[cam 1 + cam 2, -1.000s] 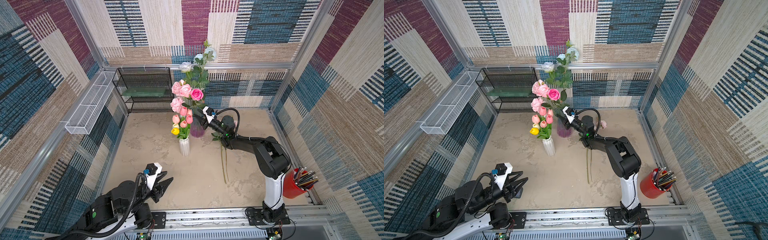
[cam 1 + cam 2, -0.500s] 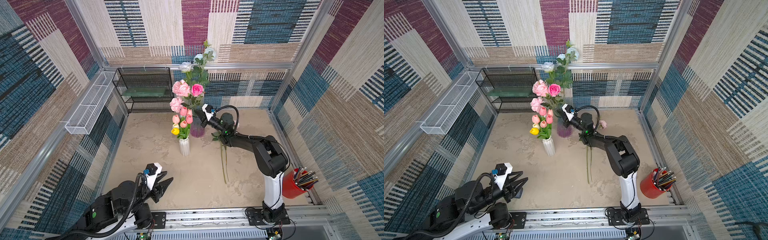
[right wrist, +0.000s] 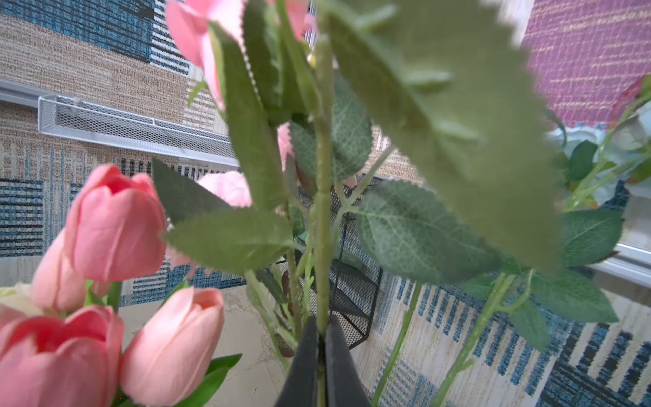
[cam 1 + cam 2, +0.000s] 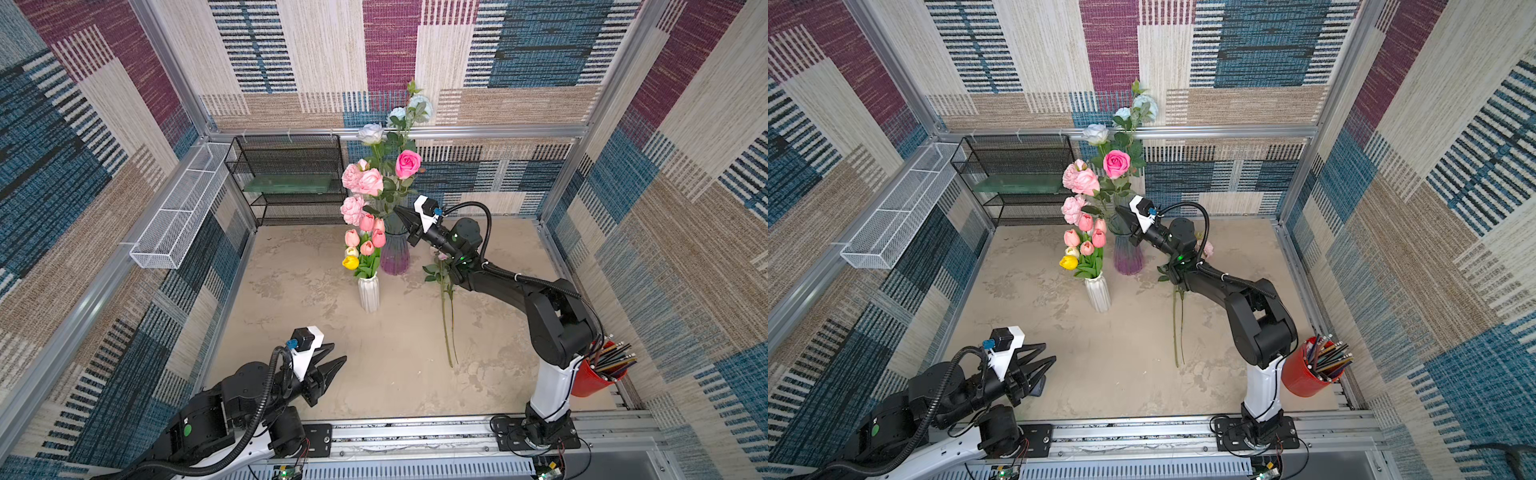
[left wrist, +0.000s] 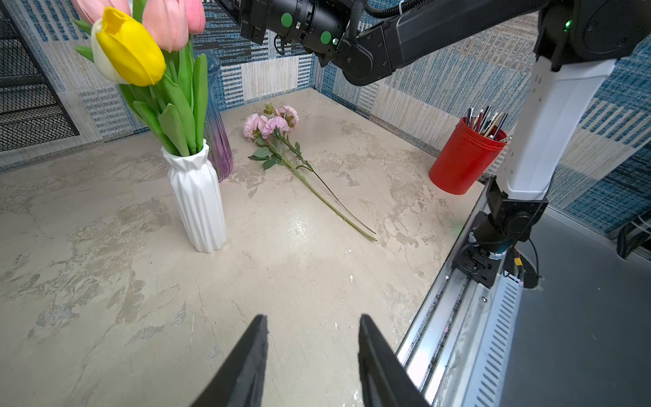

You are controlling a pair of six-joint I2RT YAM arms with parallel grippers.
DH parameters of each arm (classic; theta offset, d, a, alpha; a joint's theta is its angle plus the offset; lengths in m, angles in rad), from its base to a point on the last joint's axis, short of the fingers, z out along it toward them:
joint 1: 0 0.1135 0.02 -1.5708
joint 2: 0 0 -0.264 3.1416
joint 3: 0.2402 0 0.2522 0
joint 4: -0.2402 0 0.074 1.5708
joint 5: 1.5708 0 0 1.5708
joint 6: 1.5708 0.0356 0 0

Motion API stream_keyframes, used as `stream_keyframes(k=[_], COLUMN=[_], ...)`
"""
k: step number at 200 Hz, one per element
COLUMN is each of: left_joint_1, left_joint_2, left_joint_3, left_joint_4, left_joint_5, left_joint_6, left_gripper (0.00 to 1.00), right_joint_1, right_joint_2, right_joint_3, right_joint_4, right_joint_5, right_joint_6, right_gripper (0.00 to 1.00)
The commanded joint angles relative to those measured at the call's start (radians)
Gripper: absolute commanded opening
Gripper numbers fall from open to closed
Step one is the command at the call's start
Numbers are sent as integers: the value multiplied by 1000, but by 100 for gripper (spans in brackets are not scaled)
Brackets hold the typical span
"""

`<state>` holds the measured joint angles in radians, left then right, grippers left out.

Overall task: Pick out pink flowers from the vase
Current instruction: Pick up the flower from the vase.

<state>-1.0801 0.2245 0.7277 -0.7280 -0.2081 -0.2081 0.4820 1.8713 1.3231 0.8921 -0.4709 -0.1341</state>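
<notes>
The right gripper [image 3: 321,333] is clamped on a green stem [image 3: 322,211] just above the mouth of the purple vase [image 4: 395,253]; which bloom it carries cannot be told. The hot-pink rose [image 4: 408,163] and peonies [image 4: 361,180] stand in that vase, and a pink spray [image 5: 271,125] lies beside it. On lifting, tangled leaves [image 3: 415,229] could drag neighbouring stems out or tip the vase.

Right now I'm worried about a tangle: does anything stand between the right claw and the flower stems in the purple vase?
Nothing visible: the right claw is shut on a green stem by the purple vase rim. Only leaves, blooms and other stems crowd around it.
</notes>
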Motion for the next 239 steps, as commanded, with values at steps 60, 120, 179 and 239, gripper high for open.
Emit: stream_keyframes(k=[60, 120, 179, 239], left_joint_1=[2, 1, 0, 2], left_joint_2=[-7, -9, -4, -26], left_joint_3=[-6, -2, -1, 2], left_joint_4=[22, 16, 12, 9], left_joint_5=[7, -4, -16, -10], left_joint_6=[29, 26, 21, 21], left_gripper=[44, 44, 44, 44], right_joint_1=[1, 20, 84, 149], right_joint_2=[-267, -425, -588, -786], right_joint_3=[36, 81, 35, -183], right_joint_4=[-115, -258, -482, -591], right_joint_5=[17, 62, 138, 189], right_joint_6=[70, 112, 3, -20], right_gripper=[0, 0, 0, 0])
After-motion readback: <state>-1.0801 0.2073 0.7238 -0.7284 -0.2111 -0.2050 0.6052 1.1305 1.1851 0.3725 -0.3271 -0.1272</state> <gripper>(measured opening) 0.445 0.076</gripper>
